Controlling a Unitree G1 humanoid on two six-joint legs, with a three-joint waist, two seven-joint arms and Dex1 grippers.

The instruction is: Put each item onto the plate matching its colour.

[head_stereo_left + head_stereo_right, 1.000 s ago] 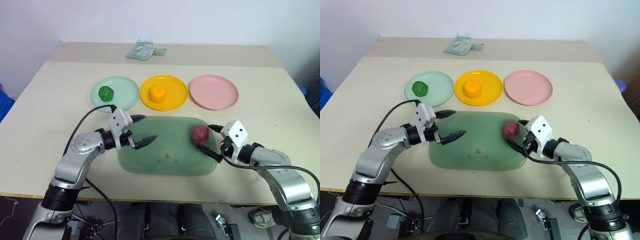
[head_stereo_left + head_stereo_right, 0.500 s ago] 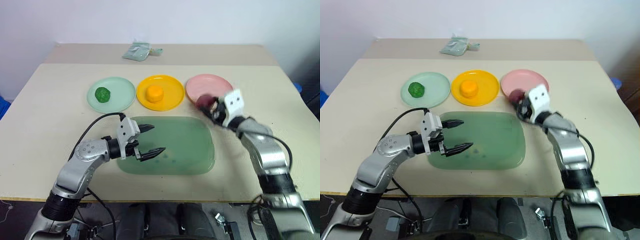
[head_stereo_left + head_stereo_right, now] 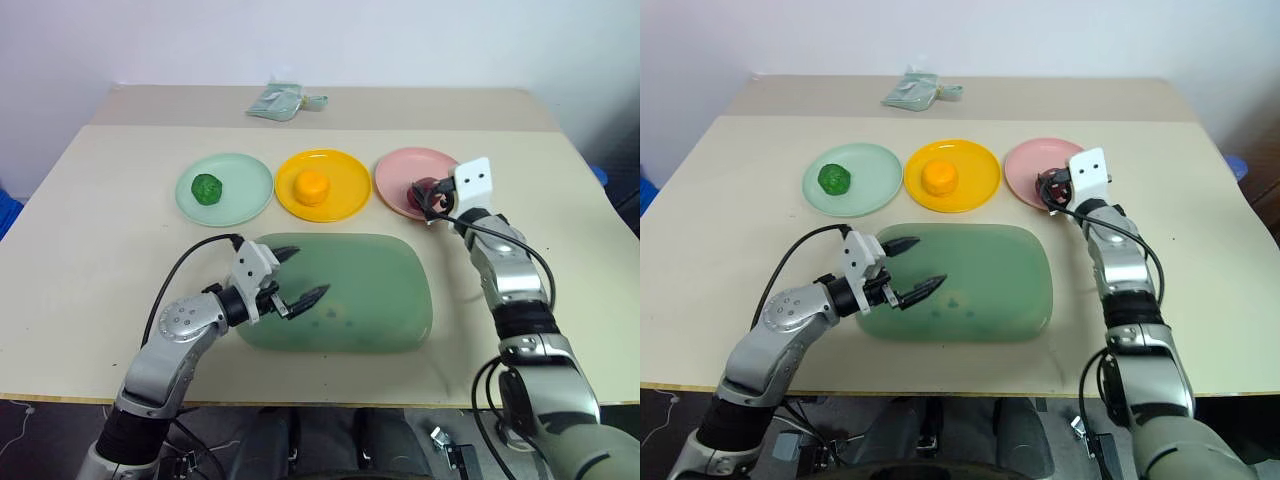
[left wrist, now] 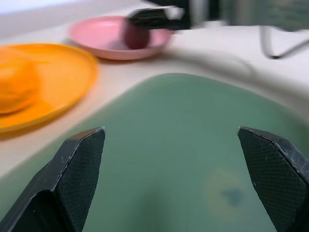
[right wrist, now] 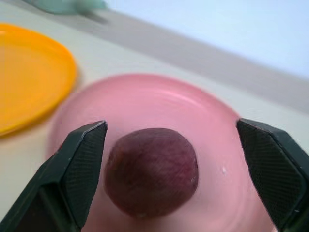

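The maroon item (image 5: 152,171) lies on the pink plate (image 5: 145,99), between the fingers of my open right gripper (image 5: 170,125), which stand clear of it on both sides. From the head views, that gripper (image 3: 427,197) hovers over the near side of the pink plate (image 3: 400,170). On the yellow-orange plate (image 3: 345,200) rests the orange item (image 3: 314,186). The bumpy dark green item (image 3: 207,187) is on the mint green plate (image 3: 240,195). My left gripper (image 3: 303,273) hangs open and empty over the left part of the translucent green board (image 3: 370,300).
A small pale green bundle (image 3: 280,101) lies at the far edge of the beige table (image 3: 90,230). The three plates stand in a row behind the board. Bare tabletop lies to the left and right of the board.
My right gripper carried the maroon item from the board's right end up onto the pink plate and let it go there. The left gripper swung slightly over the board.
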